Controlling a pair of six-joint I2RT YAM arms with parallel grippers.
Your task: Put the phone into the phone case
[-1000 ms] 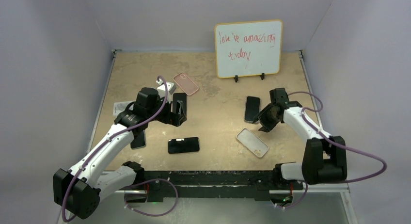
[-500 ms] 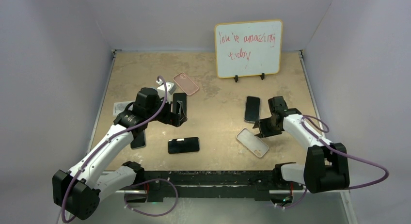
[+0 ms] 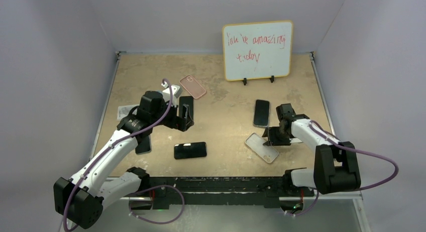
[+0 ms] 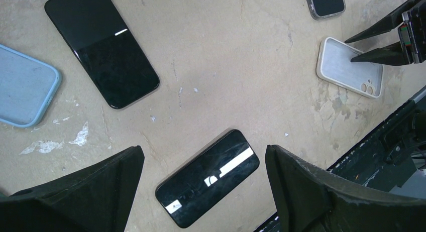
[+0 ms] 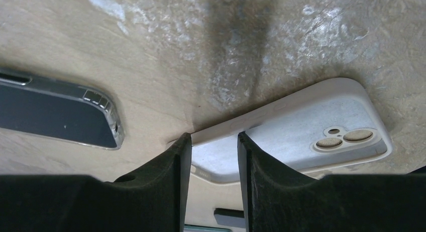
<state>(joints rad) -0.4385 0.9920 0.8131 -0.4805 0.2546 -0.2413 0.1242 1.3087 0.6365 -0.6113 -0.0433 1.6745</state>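
A black phone (image 3: 190,150) lies screen up on the table, seen below my left gripper (image 4: 203,149) in the left wrist view as the phone (image 4: 208,177). That gripper (image 3: 185,116) hovers above it, open wide and empty. The cream phone case (image 3: 263,149) lies hollow side up to the right. My right gripper (image 3: 268,137) is low at its far end. In the right wrist view the right gripper (image 5: 213,136) stands partly open astride the rim of the case (image 5: 301,126), one finger outside the corner and one over the hollow.
A phone in a clear case (image 3: 261,113) lies just beyond the right gripper. Another black phone (image 4: 103,56) and a blue case (image 4: 22,86) lie near the left arm, a pink case (image 3: 193,86) farther back. A whiteboard (image 3: 257,50) stands at the rear.
My right gripper has come down and toward the near edge, from beside the clear-cased phone onto the cream case's end, its jaws a little narrower. The left arm has not moved.
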